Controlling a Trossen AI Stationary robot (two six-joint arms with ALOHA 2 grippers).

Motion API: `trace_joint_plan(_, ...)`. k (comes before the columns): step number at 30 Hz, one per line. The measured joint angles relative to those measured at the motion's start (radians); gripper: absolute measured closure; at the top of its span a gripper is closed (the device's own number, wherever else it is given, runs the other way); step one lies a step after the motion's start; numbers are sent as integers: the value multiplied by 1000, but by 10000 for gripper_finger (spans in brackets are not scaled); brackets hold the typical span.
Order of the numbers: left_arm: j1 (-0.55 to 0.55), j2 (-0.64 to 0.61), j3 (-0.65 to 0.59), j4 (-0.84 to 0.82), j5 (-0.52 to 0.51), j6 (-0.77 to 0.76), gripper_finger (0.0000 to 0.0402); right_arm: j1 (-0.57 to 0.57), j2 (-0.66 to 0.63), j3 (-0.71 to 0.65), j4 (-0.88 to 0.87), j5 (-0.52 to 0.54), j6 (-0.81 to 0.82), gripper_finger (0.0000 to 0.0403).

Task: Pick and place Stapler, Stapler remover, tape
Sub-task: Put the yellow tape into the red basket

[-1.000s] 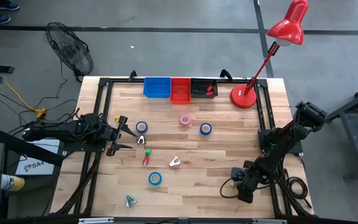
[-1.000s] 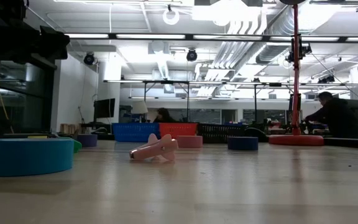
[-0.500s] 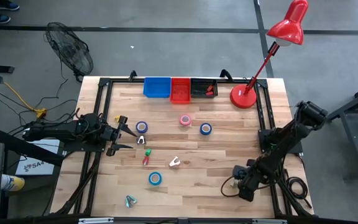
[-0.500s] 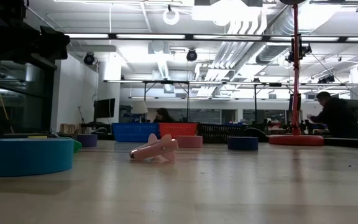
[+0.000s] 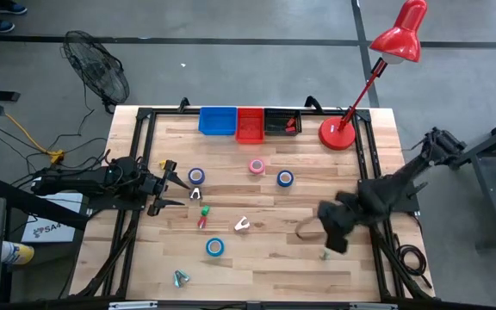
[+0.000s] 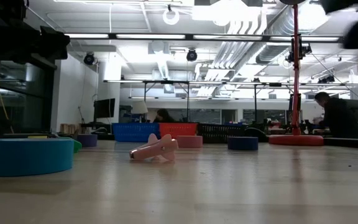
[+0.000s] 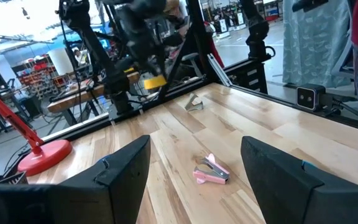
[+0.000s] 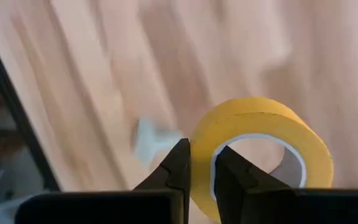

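High view: blue bin (image 5: 217,120), red bin (image 5: 250,124) and black bin (image 5: 282,121) line the table's far edge; contents unclear. Right gripper (image 8: 201,171) pinches a yellow tape roll (image 8: 260,155) at right; left gripper (image 5: 172,183) waits open at left.

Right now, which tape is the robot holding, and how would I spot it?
Find the red lamp at the table's far right corner, then follow that side toward the near edge to the right gripper, lifted over the wood. Its fingers are shut on the wall of the yellow tape. It is the only yellow roll; the others lying on the table are blue or pink.
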Motion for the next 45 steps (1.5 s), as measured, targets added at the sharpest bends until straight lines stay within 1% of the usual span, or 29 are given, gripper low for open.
trace_joint_plan(5, 0, 0, 0, 0, 0, 0, 154, -259, 11, 69, 51, 7, -277, 370)
trace_joint_plan(8, 0, 0, 0, 0, 1, 0, 154, -410, 50, 114, 91, -2, -413, 370)
trace_joint_plan(13, 0, 0, 0, 0, 3, 0, 154, -606, 171, 213, 190, -25, -585, 370)
trace_joint_plan(17, 0, 0, 0, 0, 3, 0, 154, -729, 293, 305, 347, -95, -663, 370)
trace_joint_plan(20, 0, 0, 0, 0, 3, 0, 154, -810, 386, 369, 466, -163, -668, 370)
trace_joint_plan(22, 0, 0, 0, 0, 3, 0, 154, -859, 440, 398, 551, -218, -643, 370)
trace_joint_plan(24, 0, 0, 0, 0, 3, 0, 154, -902, 485, 418, 640, -276, -607, 370)
trace_joint_plan(27, 0, 0, 0, 0, 3, 0, 154, -957, 537, 418, 784, -315, -505, 370)
trace_joint_plan(30, 0, 0, 0, 0, 3, 0, 154, -994, 581, 416, 878, -302, -414, 370)
trace_joint_plan(34, 0, 0, 0, 0, 3, 0, 154, -1020, 606, 416, 967, -245, -331, 370)
trace_joint_plan(39, 0, 0, 0, 0, 2, 0, 154, -1037, 631, 416, 991, -181, -325, 370)
trace_joint_plan(45, 0, 0, 0, 0, 0, 0, 154, -1047, 679, 416, 991, -172, -309, 370)
